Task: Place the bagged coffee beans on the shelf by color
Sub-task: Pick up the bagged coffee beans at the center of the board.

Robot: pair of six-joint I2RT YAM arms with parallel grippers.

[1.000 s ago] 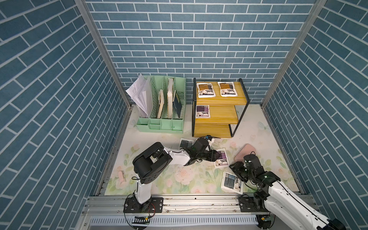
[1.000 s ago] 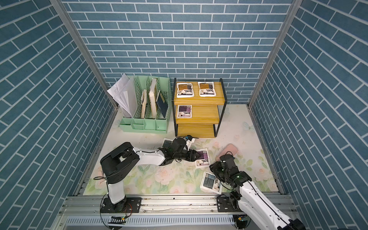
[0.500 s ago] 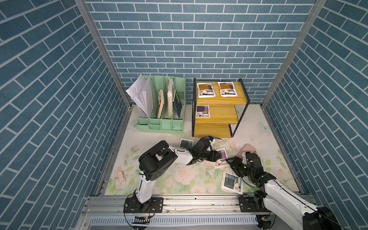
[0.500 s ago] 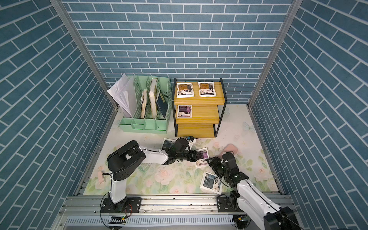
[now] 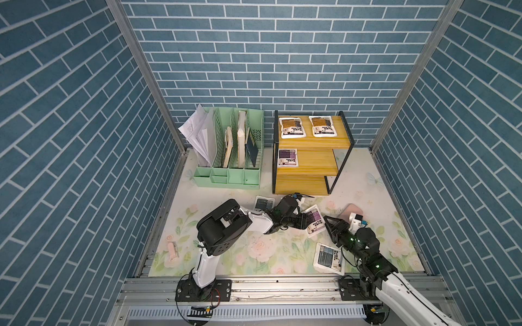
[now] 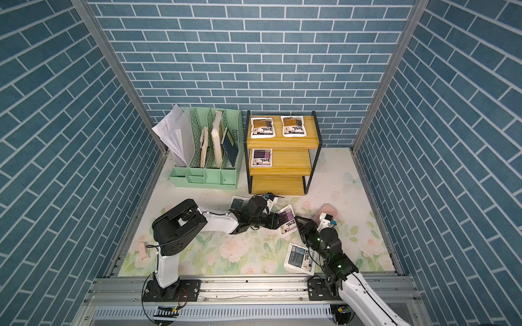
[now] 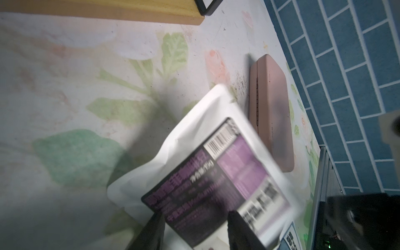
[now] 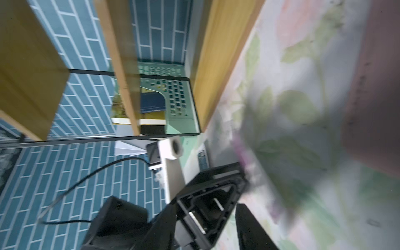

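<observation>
Nearest the rail, the front grey-blue pouch [image 5: 329, 258] lies flat on the floral surface [image 5: 254, 254], just beside the right arm. It is a white rectangular bag with a grey-blue label panel and blocks of dark print. Past it, the right gripper [image 5: 327, 220] reaches low toward the middle of the surface. In the right wrist view its 2 black fingers [image 8: 249, 227] stand apart, and in both top views their tips sit right at the near edge of the held purple pouch [image 5: 315, 223]. That pouch is white and puffy, with a dark-bordered label, a purple panel, a barcode at 1 corner and pale lettering. The left wrist view shows it tilted off the surface with its shadow beneath. The left gripper [image 7: 195, 229] has it by the opposite edge, a finger on either side of the bag and closed against it. The pink case [image 7: 270, 112] lies near the pouch, toward the right wall. Behind the left wrist, the rear grey-blue pouch [image 5: 264, 203] lies flat on the surface, partly hidden by the arm. Farther back stands the shelf [image 5: 316, 162]. The shelved purple pouch [image 5: 287, 157] lies at the left end of its middle board, and 2 orange-brown pouches [image 5: 292, 127] [image 5: 323, 126] lie side by side on the top board. The mint-green organizer [image 5: 228, 152] stands to the shelf's left
</observation>
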